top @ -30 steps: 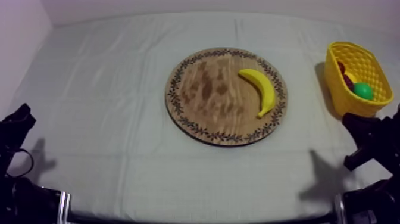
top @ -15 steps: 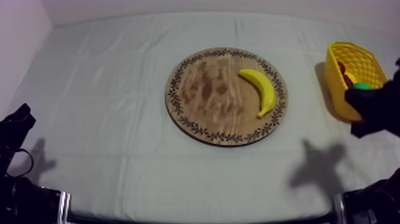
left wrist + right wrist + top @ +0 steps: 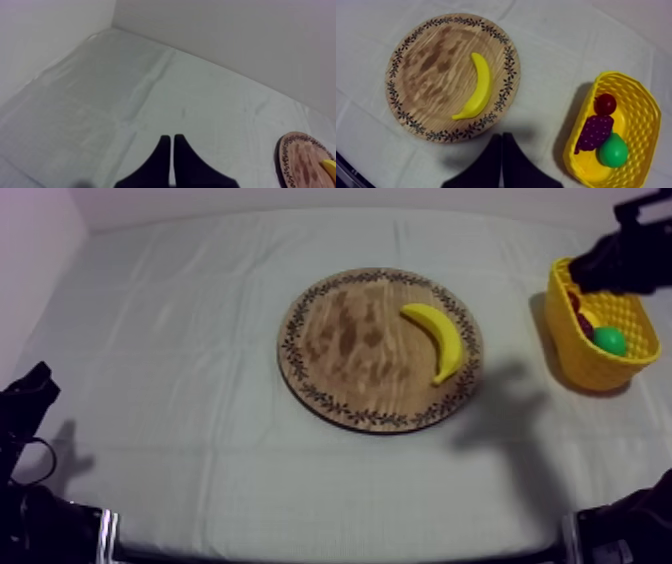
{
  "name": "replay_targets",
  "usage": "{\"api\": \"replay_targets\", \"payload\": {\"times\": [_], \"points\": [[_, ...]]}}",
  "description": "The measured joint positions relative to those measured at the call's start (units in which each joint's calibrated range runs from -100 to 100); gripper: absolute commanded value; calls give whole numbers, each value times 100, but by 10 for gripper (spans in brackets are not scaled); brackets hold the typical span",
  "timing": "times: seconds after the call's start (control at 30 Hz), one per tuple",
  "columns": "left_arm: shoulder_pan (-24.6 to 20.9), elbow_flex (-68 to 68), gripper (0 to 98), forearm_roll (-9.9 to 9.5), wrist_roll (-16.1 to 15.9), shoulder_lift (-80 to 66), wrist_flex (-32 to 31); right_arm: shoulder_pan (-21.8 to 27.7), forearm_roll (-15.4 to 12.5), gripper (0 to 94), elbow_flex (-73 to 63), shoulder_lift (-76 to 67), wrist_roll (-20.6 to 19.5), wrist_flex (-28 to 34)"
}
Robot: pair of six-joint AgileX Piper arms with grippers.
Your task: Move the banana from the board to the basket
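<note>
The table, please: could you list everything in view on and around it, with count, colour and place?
wooden board: one, brown with a dark patterned rim, mid-table.
banana: one, yellow, on the board, on its basket side.
yellow basket: one, yellow, at the table's right side.
grapes: one bunch, purple, in the basket.
small red fruit: one, red, in the basket.
pear: one, green, in the basket.
cloth: one, grey-white, covering the table.
left gripper: one, black, shut on nothing, over bare cloth.
right gripper: one, black, shut on nothing, high between board and basket.

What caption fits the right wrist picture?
A curved yellow toy banana lies on a round wooden board beside a yellow basket.
</note>
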Motion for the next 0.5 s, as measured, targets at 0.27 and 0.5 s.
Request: {"api": "replay_targets", "payload": {"times": [0.27, 0.5], "points": [[0, 0, 1, 0, 0, 0, 0, -277, 38, 6, -1556, 1663, -209, 1363], [0, 0, 1, 0, 0, 0, 0, -426, 36, 41, -2322, 3001, -359, 1898]]}}
